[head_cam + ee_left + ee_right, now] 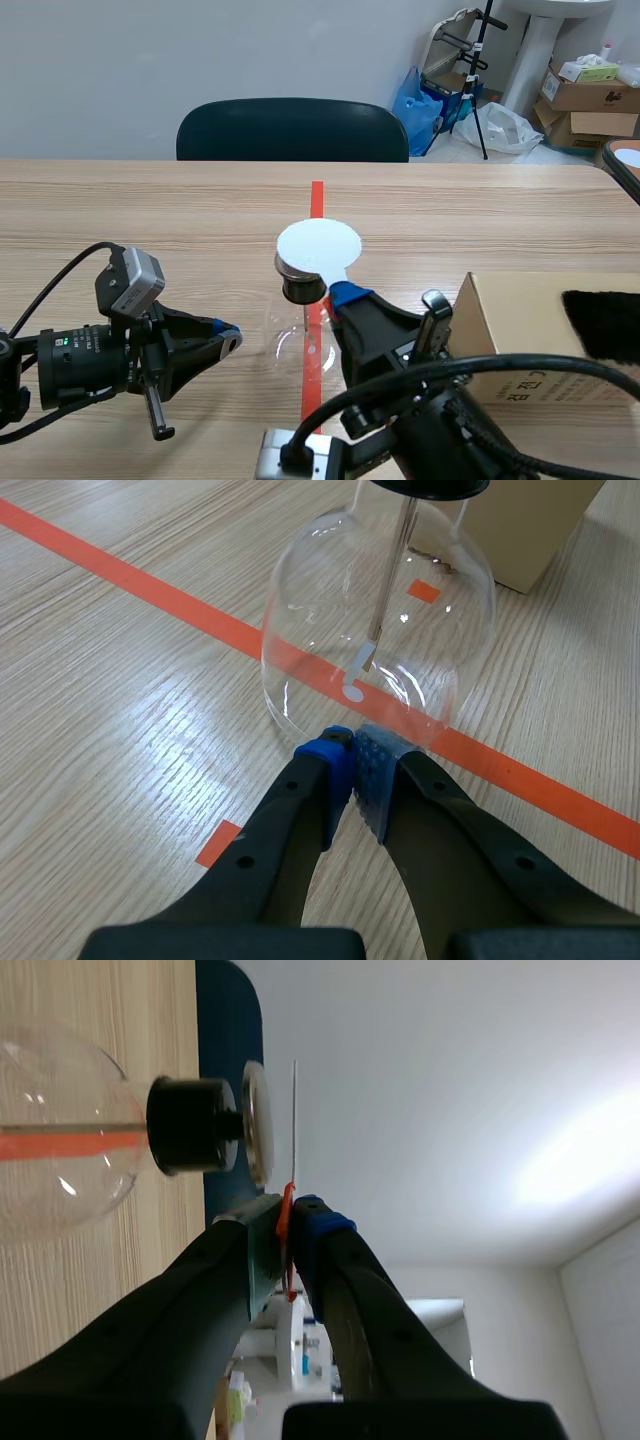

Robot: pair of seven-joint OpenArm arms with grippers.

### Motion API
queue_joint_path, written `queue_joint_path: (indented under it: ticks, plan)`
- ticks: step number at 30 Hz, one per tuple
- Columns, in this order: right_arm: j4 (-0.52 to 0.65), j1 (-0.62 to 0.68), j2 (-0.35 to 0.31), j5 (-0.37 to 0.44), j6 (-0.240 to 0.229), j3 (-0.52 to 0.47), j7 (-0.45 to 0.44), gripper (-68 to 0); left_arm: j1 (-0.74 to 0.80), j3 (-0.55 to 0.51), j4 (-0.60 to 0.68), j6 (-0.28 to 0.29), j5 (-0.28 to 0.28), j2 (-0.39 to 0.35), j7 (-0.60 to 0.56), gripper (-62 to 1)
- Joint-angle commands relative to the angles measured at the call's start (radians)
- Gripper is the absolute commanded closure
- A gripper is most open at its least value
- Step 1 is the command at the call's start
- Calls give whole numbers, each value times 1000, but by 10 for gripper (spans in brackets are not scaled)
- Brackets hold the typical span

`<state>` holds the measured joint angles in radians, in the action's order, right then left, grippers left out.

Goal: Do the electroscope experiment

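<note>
While the right claw [289, 1222] is clamped on the disc [318, 245], the disc lies flat just beyond its tips, directly above the cap [256, 1120] and barely apart. The flask [378, 610] stands upright just ahead of the left claw [356, 765], which is closed on nothing.

Scene view: the disc [318, 248] covers the electroscope's top plate. The right gripper [345, 295] hides part of the flask [285, 345]. The box [520, 335] and fur [605, 322] are cut by the edge. Left wrist view: the stopper [430, 486] is cut off. Right wrist view: the disc shows edge-on only.
</note>
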<state>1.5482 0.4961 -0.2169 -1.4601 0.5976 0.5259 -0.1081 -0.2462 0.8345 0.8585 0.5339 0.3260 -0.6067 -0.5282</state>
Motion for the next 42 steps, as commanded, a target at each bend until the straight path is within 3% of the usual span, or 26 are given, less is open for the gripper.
queue_joint_path:
  ticks: [1,11,19,35,42]
  plan:
    - [15,-14,-10,-1,11,-1,38,-11,-6,-5,6,2,10,-4,-14,-32]
    - [15,-14,-10,-1,11,-1,366,-11,-6,-5,6,2,10,-4,-14,-32]
    - [15,-14,-10,-1,11,-1,521,-11,-6,-5,6,2,10,-4,-14,-32]
    - [15,-14,-10,-1,11,-1,562,-11,-6,-5,6,0,10,-4,-14,-32]
    - [15,-14,-10,-1,11,-1,502,-11,-6,-5,6,0,10,-4,-14,-32]
